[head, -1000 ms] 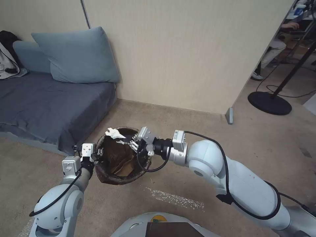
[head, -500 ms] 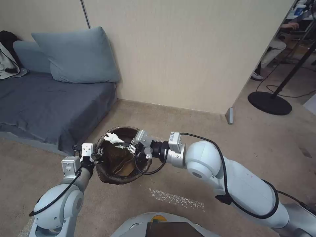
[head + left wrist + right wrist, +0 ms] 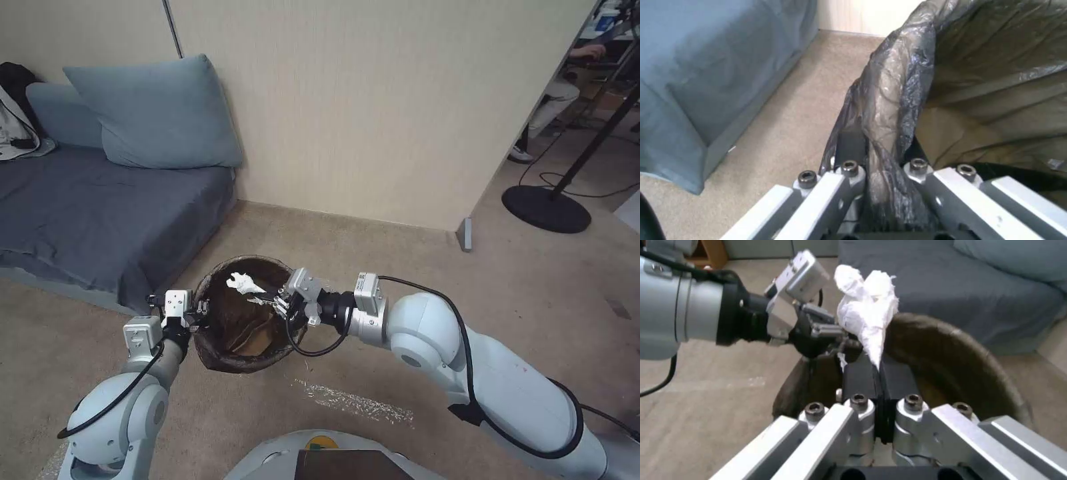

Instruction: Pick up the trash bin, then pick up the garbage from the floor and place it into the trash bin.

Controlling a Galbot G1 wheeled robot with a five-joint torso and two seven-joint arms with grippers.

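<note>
The bin (image 3: 243, 317) looks light, so one pinch on its rim can carry it. Its bag is thin and slippery. The left gripper (image 3: 882, 166) squeezes rim and bag together. The right gripper (image 3: 878, 380) pinches the soft, crumpled white scrap (image 3: 867, 311) by one end, over the bin's mouth.

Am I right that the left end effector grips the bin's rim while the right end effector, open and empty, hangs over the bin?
Not quite. The right end effector is shut on a white crumpled scrap, as the right wrist view shows. The rest holds: it hangs over the trash bin, and the left end effector grips the bag-lined rim.
</note>
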